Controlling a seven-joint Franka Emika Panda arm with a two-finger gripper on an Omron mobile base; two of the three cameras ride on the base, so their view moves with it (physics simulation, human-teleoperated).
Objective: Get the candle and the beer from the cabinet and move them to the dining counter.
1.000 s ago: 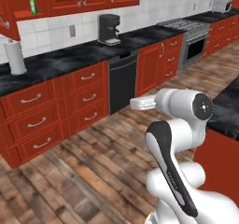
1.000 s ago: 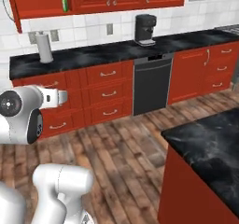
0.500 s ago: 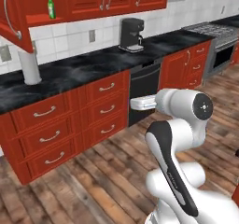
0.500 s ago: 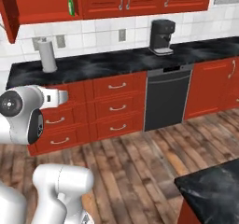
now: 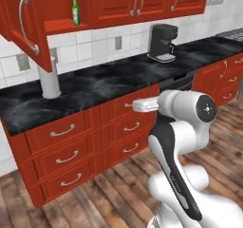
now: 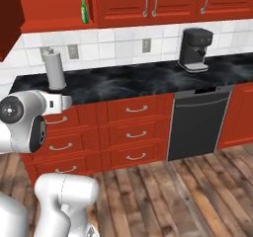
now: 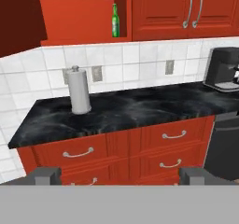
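Note:
The beer (image 7: 115, 21), a slim green bottle, stands upright at the right end of the open cabinet (image 7: 79, 15) shelf, high above the counter. It also shows as the beer (image 5: 75, 11) and the beer (image 6: 84, 10). The cabinet (image 5: 59, 6) door hangs swung out to the left, and the cabinet (image 6: 54, 4) holds nothing else that I can see. The candle and the dining counter are out of view. My gripper (image 7: 120, 175) is open with nothing between its fingertips (image 7: 45, 174). It is well short of the counter and far below the beer.
A paper towel roll (image 7: 79, 91) stands on the narrow black counter (image 7: 130, 111) below the open cabinet. A black coffee machine (image 6: 195, 50) sits further right. Red drawers (image 5: 66, 146) and a dark dishwasher (image 6: 197, 125) front the counter. Wooden floor (image 6: 163, 191) lies between me and them.
The whole picture has shifted: the base has driven, and the counter and open cabinet now look larger and nearer. The dining counter has left the right base view. The gripper stays open.

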